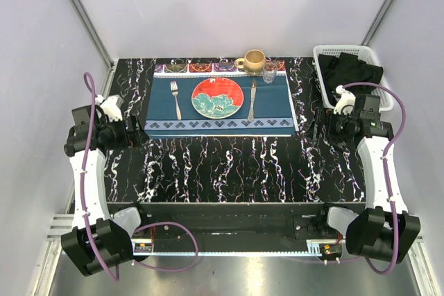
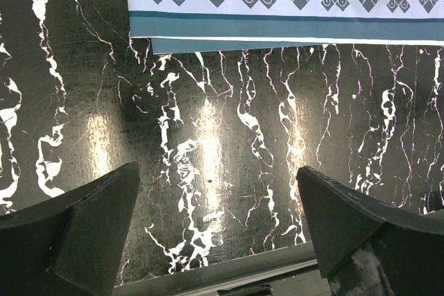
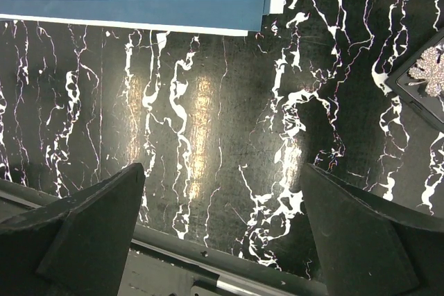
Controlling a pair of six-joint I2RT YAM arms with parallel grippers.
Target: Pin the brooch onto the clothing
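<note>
The clothing (image 1: 352, 71) is a bundle of black fabric lying in a white basket (image 1: 323, 51) at the table's back right. The brooch (image 3: 430, 74) is a small silvery leaf-like ornament on a dark tray (image 3: 413, 93) at the right edge of the right wrist view. I cannot make it out in the top view. My right gripper (image 1: 316, 127) is open and empty above bare table, left of the basket; it also shows in the right wrist view (image 3: 222, 168). My left gripper (image 1: 139, 132) is open and empty near the table's left edge; it also shows in the left wrist view (image 2: 216, 171).
A blue placemat (image 1: 220, 121) lies at the back middle of the black marbled table (image 1: 229, 168). It bears a red and green plate (image 1: 216, 98), a fork (image 1: 175, 98) and a knife (image 1: 252, 100). A tan mug (image 1: 253, 60) and a small glass (image 1: 270, 71) stand at its far edge.
</note>
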